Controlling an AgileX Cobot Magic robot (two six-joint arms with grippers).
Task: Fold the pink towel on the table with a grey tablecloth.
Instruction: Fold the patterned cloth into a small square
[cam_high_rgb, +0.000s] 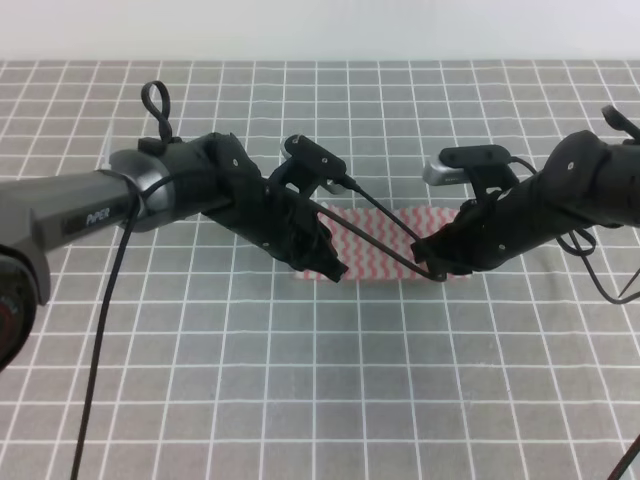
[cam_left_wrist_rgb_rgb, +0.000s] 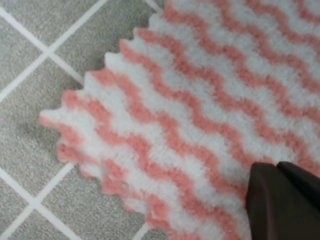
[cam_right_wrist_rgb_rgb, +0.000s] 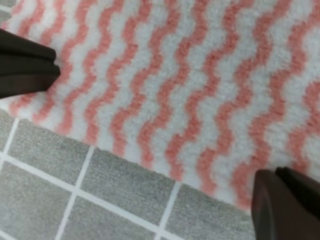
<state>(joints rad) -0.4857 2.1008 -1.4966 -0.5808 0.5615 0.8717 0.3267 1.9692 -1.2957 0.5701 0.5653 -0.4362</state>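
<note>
My left gripper (cam_high_rgb: 325, 262) and right gripper (cam_high_rgb: 438, 262) sit low over the pink towel (cam_high_rgb: 375, 245), jaws spread wide on the right, unclear on the left; its long axis runs three-to-nine on the bench (cam_high_rgb: 320, 380).

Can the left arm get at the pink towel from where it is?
Probably yes. The left gripper hangs low at the left end of the pink towel, and nothing lies between them; its wrist view shows one dark fingertip right over the cloth.
</note>
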